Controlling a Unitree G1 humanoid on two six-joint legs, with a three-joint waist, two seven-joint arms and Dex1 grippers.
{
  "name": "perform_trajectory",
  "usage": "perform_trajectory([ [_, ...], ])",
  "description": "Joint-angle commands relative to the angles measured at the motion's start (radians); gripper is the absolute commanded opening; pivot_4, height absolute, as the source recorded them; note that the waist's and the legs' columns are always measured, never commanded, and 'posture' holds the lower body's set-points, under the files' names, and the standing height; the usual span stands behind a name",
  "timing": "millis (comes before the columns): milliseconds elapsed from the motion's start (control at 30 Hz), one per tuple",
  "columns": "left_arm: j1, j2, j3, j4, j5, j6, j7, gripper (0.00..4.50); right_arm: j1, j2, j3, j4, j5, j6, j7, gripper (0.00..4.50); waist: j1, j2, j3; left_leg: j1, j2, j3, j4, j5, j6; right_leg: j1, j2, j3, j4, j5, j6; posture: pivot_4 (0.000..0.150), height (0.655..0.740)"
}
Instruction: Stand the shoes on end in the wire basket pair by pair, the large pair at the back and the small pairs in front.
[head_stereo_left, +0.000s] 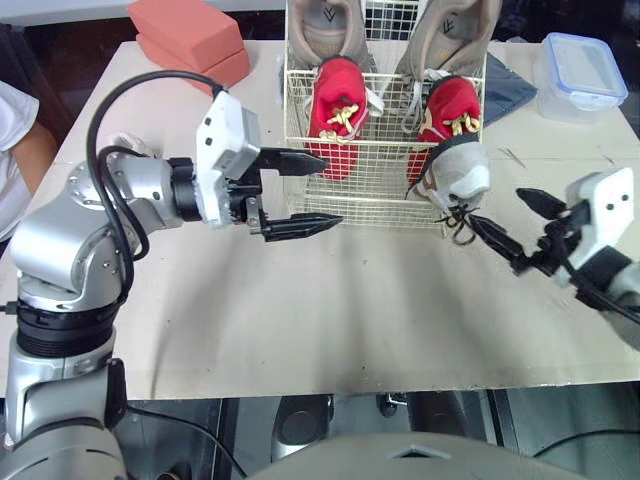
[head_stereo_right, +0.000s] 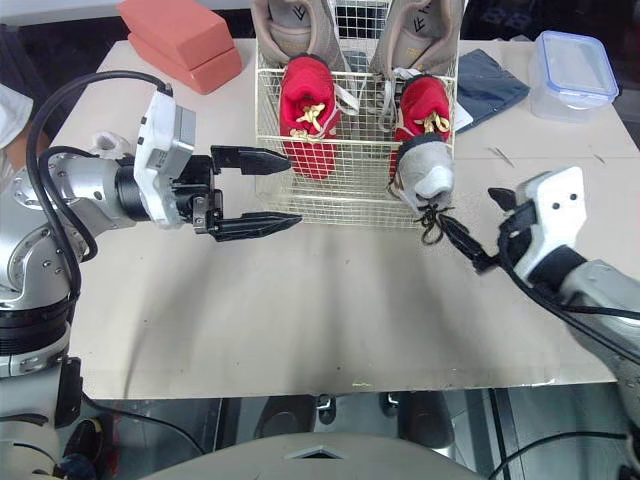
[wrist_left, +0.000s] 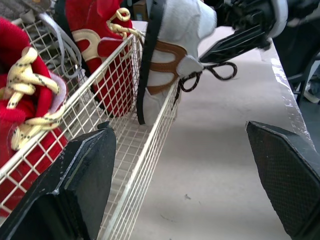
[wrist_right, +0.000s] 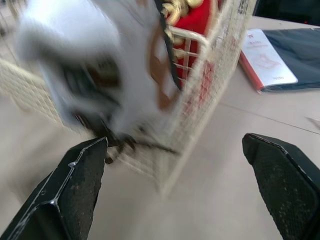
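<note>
Table (head_stereo_left: 300, 300), wire basket (head_stereo_left: 370, 190), white shoe (head_stereo_left: 462, 170) at front corner, left hand (head_stereo_left: 332, 192) spread, right hand (head_stereo_left: 497, 207) spread

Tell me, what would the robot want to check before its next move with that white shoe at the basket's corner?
1. Left gripper free: ok, open, holding nothing, by the wire basket's front.
2. Right gripper ready: ok, open, beside the white shoe.
3. Large beige pair at the back: ok, on end.
4. Red pair in front of them: ok, on end.
5. White shoe seated inside the basket: cannot tell; it leans at the front right corner, laces dangling outside.
6. Laces free of the right gripper's finger: cannot tell.
</note>
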Motion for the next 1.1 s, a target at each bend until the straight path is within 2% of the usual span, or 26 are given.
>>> perform_trajectory([
  [33,-0.006,0.012,0.022,-0.001,0.012,-0.03,-0.007,4.5,0.024,-0.046,-0.091,0.029,-0.002,-0.043,0.109,4.29,0.0,0.0,0.0,0.0,0.0,0.0,0.0,0.0,0.0,0.0,0.0,0.0,0.0,0.0,0.0,0.15,0.686],
  [200,0.025,0.014,0.045,0.021,0.032,-0.055,0.004,4.5,0.029,-0.039,-0.131,0.018,0.08,-0.142,0.32,4.29,-0.002,0.0,0.0,0.0,0.0,0.0,0.0,0.0,0.0,0.0,0.0,0.0,0.0,0.0,0.0,0.15,0.686],
  [367,0.094,0.008,0.117,0.083,0.051,-0.095,0.028,4.5,-0.01,0.029,-0.048,-0.049,0.157,-0.234,0.408,4.29,-0.003,0.0,0.0,0.0,0.001,0.0,0.0,0.0,0.0,0.0,0.001,0.0,0.0,0.0,0.0,0.15,0.686],
  [600,0.174,-0.005,0.293,0.256,0.083,-0.206,0.077,4.5,-0.011,0.102,0.219,-0.097,-0.034,-0.354,0.485,4.29,-0.001,0.0,0.0,0.0,0.002,-0.001,0.0,0.0,0.0,0.0,0.0,-0.001,0.0,0.0,0.0,0.15,0.686],
  [700,0.214,-0.001,0.378,0.393,0.133,-0.303,0.1,4.5,0.005,0.146,0.314,-0.073,-0.137,-0.414,0.495,4.29,-0.001,-0.001,0.0,0.0,0.002,-0.001,0.0,0.0,0.0,0.0,-0.001,-0.001,0.0,0.0,0.0,0.15,0.686],
  [833,0.248,0.014,0.466,0.562,0.162,-0.405,0.094,4.5,0.019,0.181,0.377,-0.051,-0.242,-0.487,0.507,4.29,-0.002,-0.001,0.0,0.0,0.002,0.0,0.0,0.0,0.0,0.0,-0.001,-0.001,0.0,0.0,0.0,0.15,0.686],
  [933,0.248,0.066,0.487,0.738,0.212,-0.497,0.059,4.5,0.026,0.197,0.402,-0.034,-0.304,-0.532,0.505,4.29,-0.002,-0.001,0.0,0.0,0.002,-0.001,0.0,0.0,0.0,0.0,-0.001,-0.002,0.0,0.0,0.0,0.15,0.686],
  [1100,0.108,0.139,0.456,1.071,0.265,-0.596,0.022,4.5,0.028,0.208,0.415,-0.001,-0.375,-0.578,0.503,4.29,0.005,-0.004,-0.001,-0.001,0.002,-0.001,0.0,0.0,0.0,0.0,-0.002,-0.005,0.0,0.0,0.0,0.15,0.686],
])
